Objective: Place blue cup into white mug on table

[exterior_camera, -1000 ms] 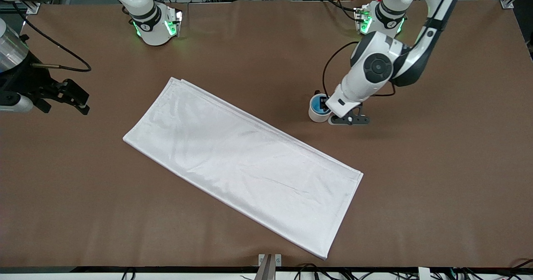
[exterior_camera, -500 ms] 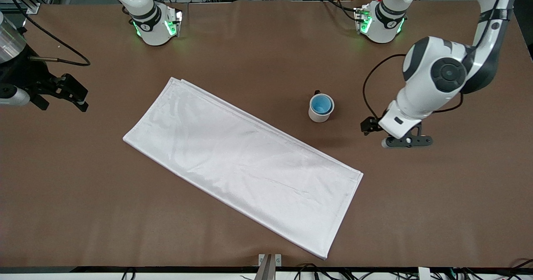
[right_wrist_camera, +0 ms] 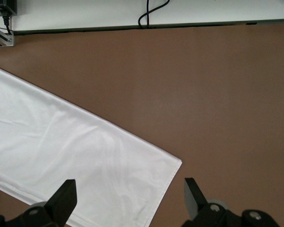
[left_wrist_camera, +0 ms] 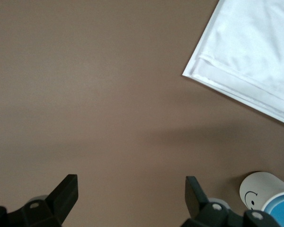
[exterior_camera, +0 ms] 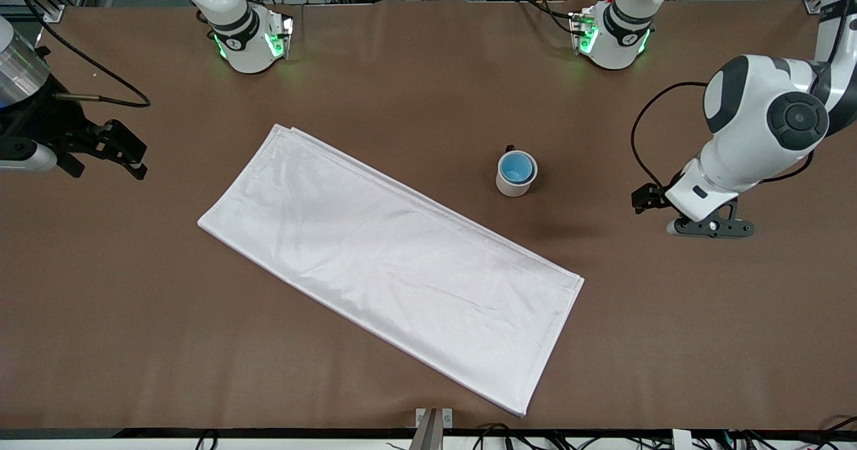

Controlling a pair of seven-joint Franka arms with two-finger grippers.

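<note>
The blue cup (exterior_camera: 517, 167) sits inside the white mug (exterior_camera: 514, 183), which stands upright on the brown table (exterior_camera: 669, 343) beside the cloth's long edge. The mug's black handle points toward the robots' bases. My left gripper (exterior_camera: 644, 199) is open and empty over bare table, well apart from the mug, toward the left arm's end. In the left wrist view its fingers (left_wrist_camera: 67, 193) stand wide apart, with the mug (left_wrist_camera: 258, 190) and the cup (left_wrist_camera: 282, 211) at the frame's corner. My right gripper (exterior_camera: 132, 158) is open and empty, and waits at the right arm's end.
A large white rectangular cloth (exterior_camera: 388, 262) lies flat and slantwise across the table's middle. It also shows in the left wrist view (left_wrist_camera: 255, 47) and the right wrist view (right_wrist_camera: 71, 156). The two arm bases (exterior_camera: 251, 35) stand along the table's edge.
My left gripper has let go of the blue cup in the mug and moved away toward the left arm's end. The right arm has barely moved.
</note>
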